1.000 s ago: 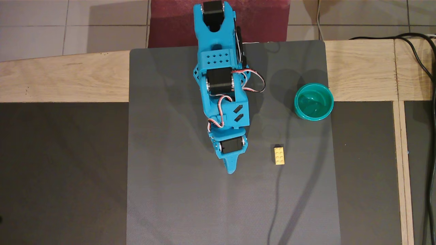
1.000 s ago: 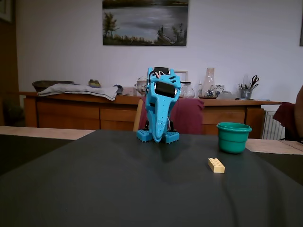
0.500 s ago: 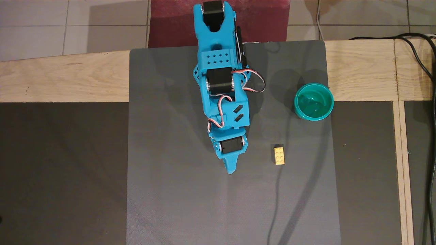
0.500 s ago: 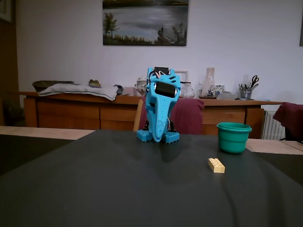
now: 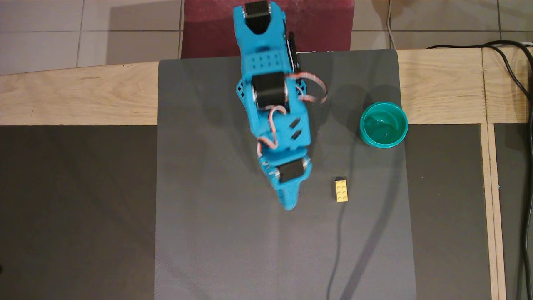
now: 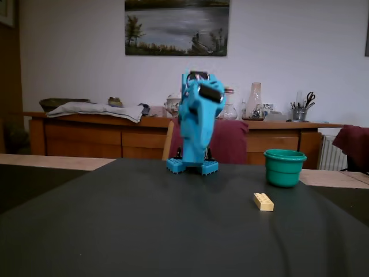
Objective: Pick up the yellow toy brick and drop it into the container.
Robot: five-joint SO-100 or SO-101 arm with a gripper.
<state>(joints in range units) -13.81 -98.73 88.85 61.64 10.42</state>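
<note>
Jaws (image 5: 288, 204) of the blue arm (image 5: 270, 104) taper to 1 point in the overhead view, with no gap visible between them and nothing held; in the fixed view the arm is folded upright and blurred, so the jaws cannot be made out there. The yellow toy brick (image 5: 341, 190) lies flat, studs up, on the grey mat (image 5: 208, 208), near the jaws and to their right in the overhead view, apart from them. The container (image 5: 383, 124), upright and empty, stands well apart from the brick at the mat's right edge. Bare mat alone lies between jaws, brick and container. The wooden tabletop (image 5: 75, 96) carries the mat; black cables (image 5: 516, 79) run along its right side.
</note>
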